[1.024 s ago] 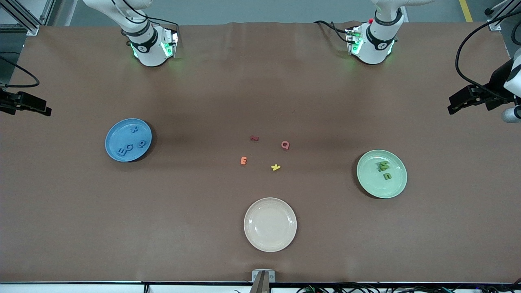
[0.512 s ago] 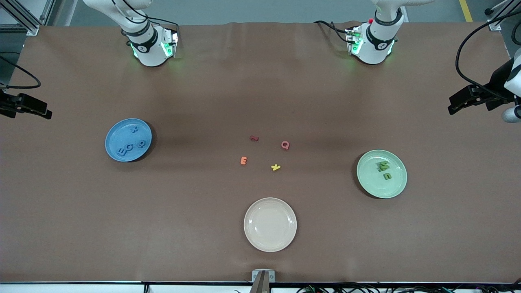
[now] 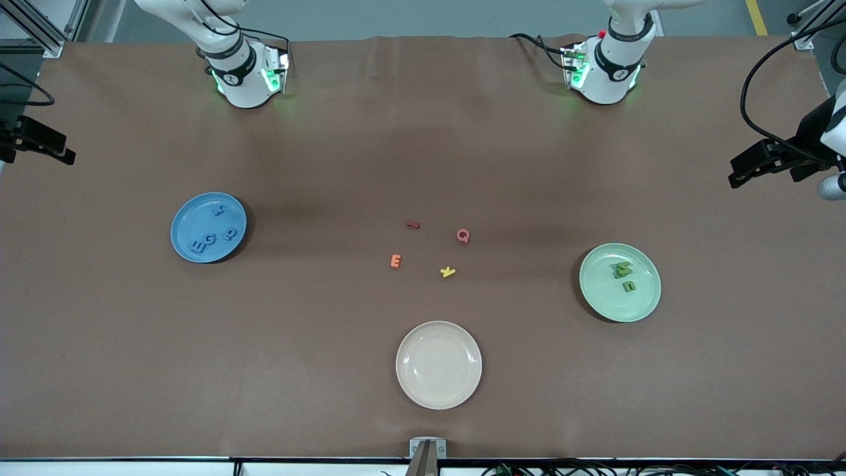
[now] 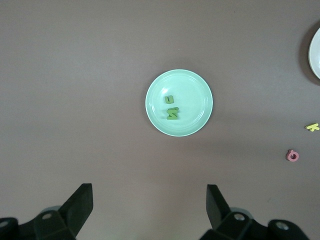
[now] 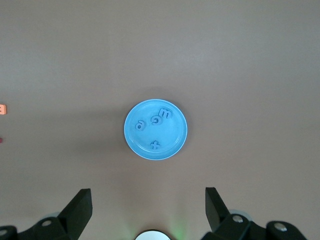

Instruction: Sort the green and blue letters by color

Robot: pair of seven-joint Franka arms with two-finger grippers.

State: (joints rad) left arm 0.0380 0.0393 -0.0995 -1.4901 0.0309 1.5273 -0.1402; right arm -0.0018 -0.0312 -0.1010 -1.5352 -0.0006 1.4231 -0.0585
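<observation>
Blue letters [image 3: 211,238] lay on the blue plate [image 3: 185,218] toward the right arm's end; green letters [image 3: 623,276] lay bunched on the green plate [image 3: 644,304] toward the left arm's end, their count unclear. Sorting looked unfinished. Red, orange and yellow letters [image 3: 429,248] lay on the brown tabletop [image 3: 330,165], a white plate [image 3: 439,365] nearer the camera. Left gripper [image 4: 150,207] and right gripper [image 5: 148,210] hung high, spread wide, empty.

Glossy plates [image 3: 439,365], perhaps ceramic; matt foam letters [image 3: 211,239]; matt brown table cover [image 3: 330,145].
</observation>
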